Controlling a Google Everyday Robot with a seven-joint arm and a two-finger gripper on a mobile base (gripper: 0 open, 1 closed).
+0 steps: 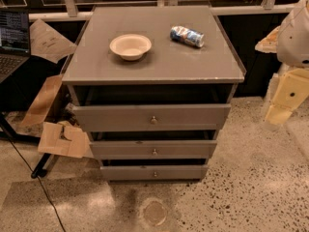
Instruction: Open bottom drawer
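Gripper (284, 105) hangs at the right edge of my view, beside the cabinet (164, 64) and well apart from it, and it is spread open. The bottom drawer (130, 172) is the lowest front, just above the floor (241, 192), its small knob (155, 173) centred, beneath the middle drawer (120, 150).
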